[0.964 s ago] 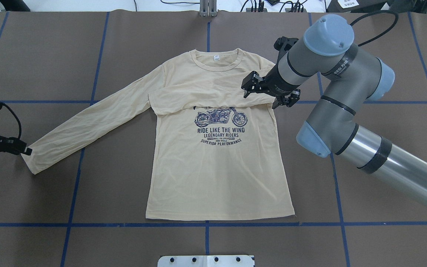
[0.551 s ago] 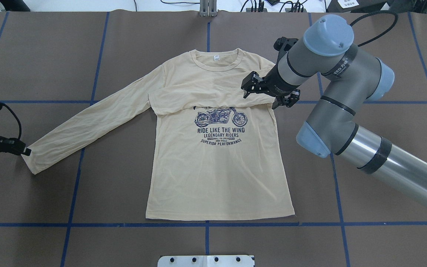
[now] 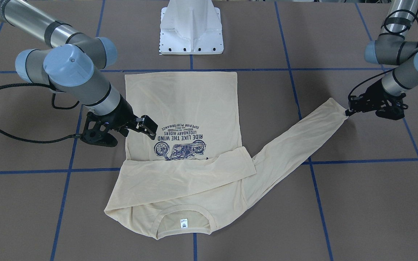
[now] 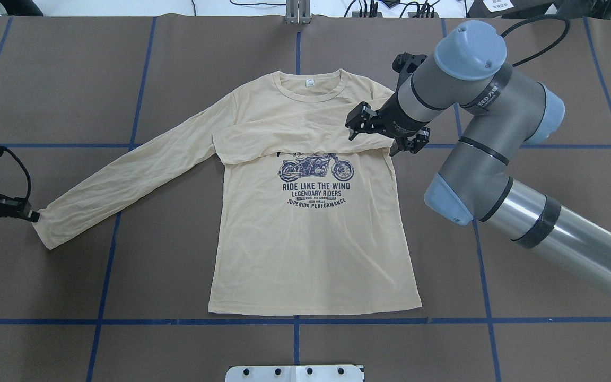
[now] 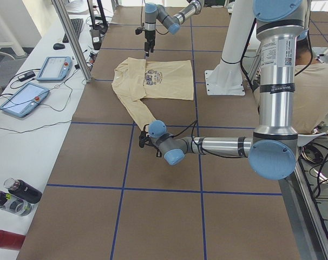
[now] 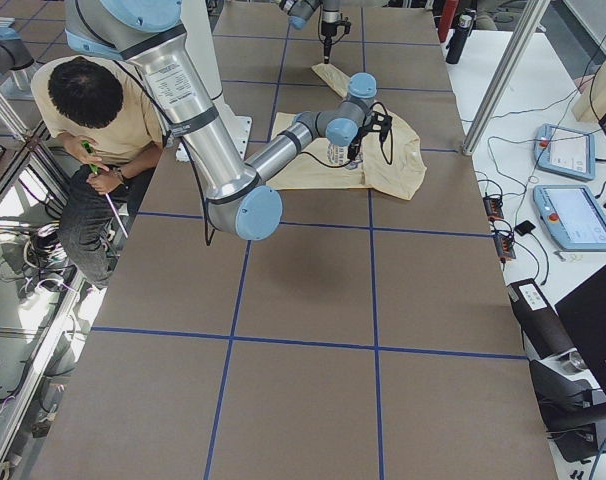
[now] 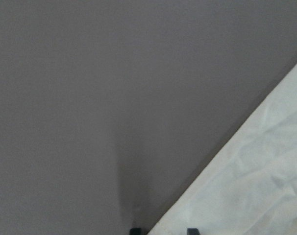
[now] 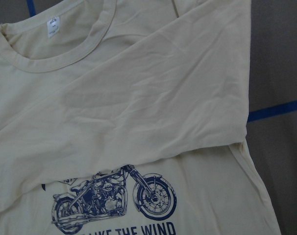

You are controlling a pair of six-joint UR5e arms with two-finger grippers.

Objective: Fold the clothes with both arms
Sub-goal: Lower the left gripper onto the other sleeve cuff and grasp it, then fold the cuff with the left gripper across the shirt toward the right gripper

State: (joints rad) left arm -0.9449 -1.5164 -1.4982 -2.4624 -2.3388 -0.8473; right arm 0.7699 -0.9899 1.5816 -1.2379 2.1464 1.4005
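The cream-yellow shirt (image 4: 311, 254) lies flat, print up, collar at the far side of the table. One sleeve (image 4: 284, 140) is folded across the chest, just above the motorcycle print (image 8: 114, 198). The other sleeve (image 4: 136, 175) stretches out diagonally toward my left arm. My left gripper (image 4: 36, 216) sits low at that sleeve's cuff (image 3: 336, 108), fingers pinched on its corner; the wrist view shows the cloth edge between the fingertips (image 7: 192, 230). My right gripper (image 4: 356, 122) hovers open over the shirt's shoulder, holding nothing.
The white pedestal base (image 3: 191, 29) stands at the near table edge behind the shirt's hem. Blue tape lines (image 4: 295, 321) grid the brown table. A seated person (image 6: 93, 120) is beside the base. Control tablets (image 5: 23, 100) and bottles (image 5: 15, 197) lie on a side bench.
My left gripper's fingertips closed at the cuff and look narrower, and the cuff corner shifted a little. The right arm and the folded sleeve have not moved.
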